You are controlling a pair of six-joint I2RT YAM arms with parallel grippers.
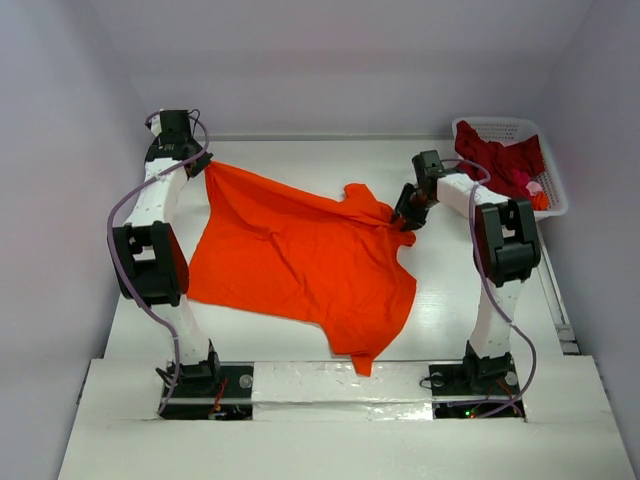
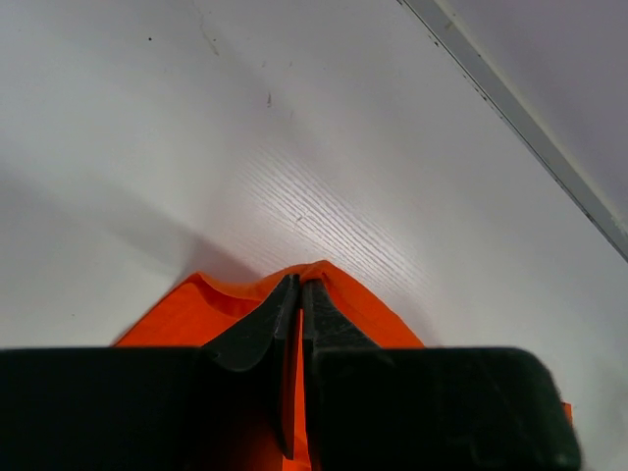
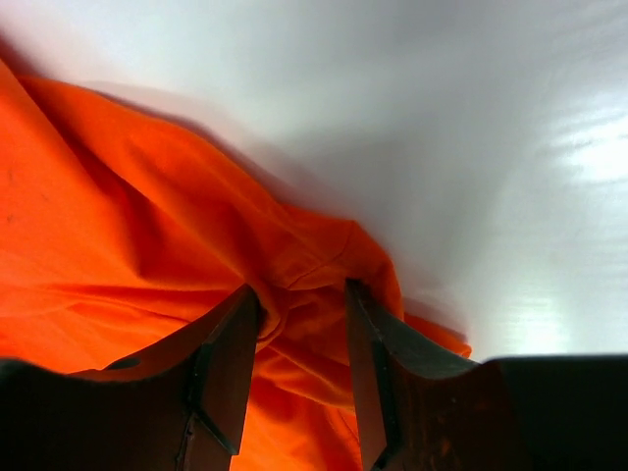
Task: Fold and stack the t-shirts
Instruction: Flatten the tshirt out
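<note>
Left gripper (image 2: 299,294), arm extended far, clamps tight on the orange shirt (image 1: 300,260) at its far-left corner. Right gripper (image 3: 302,294), half closed, pinches bunched cloth at right. Shirt lies wrinkled across the table (image 1: 450,300).

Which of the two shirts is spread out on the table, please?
The orange shirt; it lies spread across the table, while the dark red shirt is bunched up in the white basket at the far right.

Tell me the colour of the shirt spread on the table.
Plain bright orange; the t-shirt shows best in the top external view.
</note>
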